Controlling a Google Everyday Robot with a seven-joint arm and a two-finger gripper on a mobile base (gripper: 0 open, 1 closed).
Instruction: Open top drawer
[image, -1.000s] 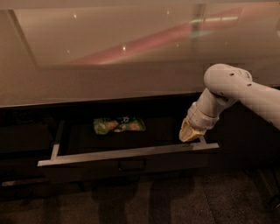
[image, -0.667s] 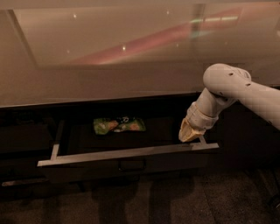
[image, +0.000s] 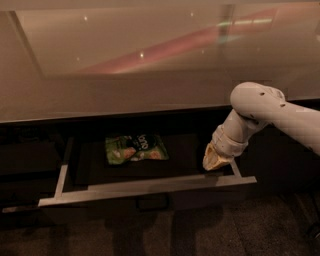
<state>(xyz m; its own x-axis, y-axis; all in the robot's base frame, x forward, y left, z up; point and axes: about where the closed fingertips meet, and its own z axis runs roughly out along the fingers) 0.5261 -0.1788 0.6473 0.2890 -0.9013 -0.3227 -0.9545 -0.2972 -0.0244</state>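
The top drawer (image: 150, 186) stands pulled out below the countertop, its pale metal rim showing along the front and both sides. Its dark front carries a small loop handle (image: 152, 202) at centre. A green snack bag (image: 135, 148) lies flat on the drawer floor, left of middle. My gripper (image: 216, 159) hangs from the white arm (image: 272, 112) at the right. It points down inside the drawer's right end, just behind the front rim and next to the right side rail.
A wide glossy beige countertop (image: 150, 75) overhangs the drawer. Dark cabinet fronts (image: 25, 165) flank the drawer on both sides. Dark carpeted floor (image: 225, 230) lies in front.
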